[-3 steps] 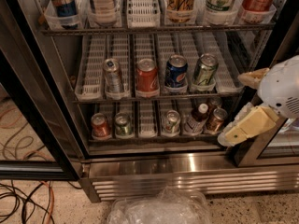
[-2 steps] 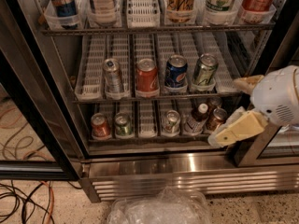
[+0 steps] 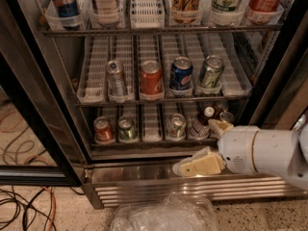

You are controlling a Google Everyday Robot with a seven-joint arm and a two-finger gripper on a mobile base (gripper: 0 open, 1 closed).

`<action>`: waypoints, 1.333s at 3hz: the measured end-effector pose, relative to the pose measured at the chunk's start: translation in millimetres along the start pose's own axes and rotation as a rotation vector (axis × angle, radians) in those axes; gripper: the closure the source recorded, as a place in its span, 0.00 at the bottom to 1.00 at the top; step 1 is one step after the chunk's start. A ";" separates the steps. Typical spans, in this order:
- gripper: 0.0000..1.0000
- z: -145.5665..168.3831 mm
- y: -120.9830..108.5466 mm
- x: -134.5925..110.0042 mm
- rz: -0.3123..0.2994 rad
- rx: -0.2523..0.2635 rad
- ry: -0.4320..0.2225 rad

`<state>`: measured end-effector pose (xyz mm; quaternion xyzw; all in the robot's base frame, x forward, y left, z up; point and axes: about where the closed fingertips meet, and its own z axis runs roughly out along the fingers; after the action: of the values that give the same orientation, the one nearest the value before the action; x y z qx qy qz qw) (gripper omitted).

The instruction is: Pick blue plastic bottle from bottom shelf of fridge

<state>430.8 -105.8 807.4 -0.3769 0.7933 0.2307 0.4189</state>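
Note:
The blue plastic bottle (image 3: 200, 124), with a white cap, dark liquid and a pale label, stands on the bottom shelf (image 3: 144, 144) of the fridge (image 3: 144, 186), in a lane right of centre. My gripper (image 3: 207, 146) is in front of that shelf's right part, just right of and below the bottle. It is open: one cream finger (image 3: 219, 127) lies beside the bottle and the other (image 3: 196, 165) hangs over the steel base. It holds nothing. My white arm comes in from the right.
On the bottom shelf stand a red can (image 3: 103, 129), a green can (image 3: 126, 129) and a silver can (image 3: 176, 125), with more cans (image 3: 222, 110) behind the bottle. Several cans stand on the rack above. A clear plastic bag (image 3: 163, 214) and cables (image 3: 24, 206) lie on the floor.
My gripper has moved left and down from the fridge's right edge to the front of the bottom shelf, close to the bottle. The bottle and cans have not moved.

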 end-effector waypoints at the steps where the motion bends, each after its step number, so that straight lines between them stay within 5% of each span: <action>1: 0.00 36.5 12.6 7.1 0.066 0.039 -0.083; 2: 0.00 56.2 8.8 10.3 0.117 0.130 -0.125; 4: 0.00 64.0 -47.3 56.6 0.284 0.382 -0.119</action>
<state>479.0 -113.9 722.8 -0.1614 0.8413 0.1548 0.4921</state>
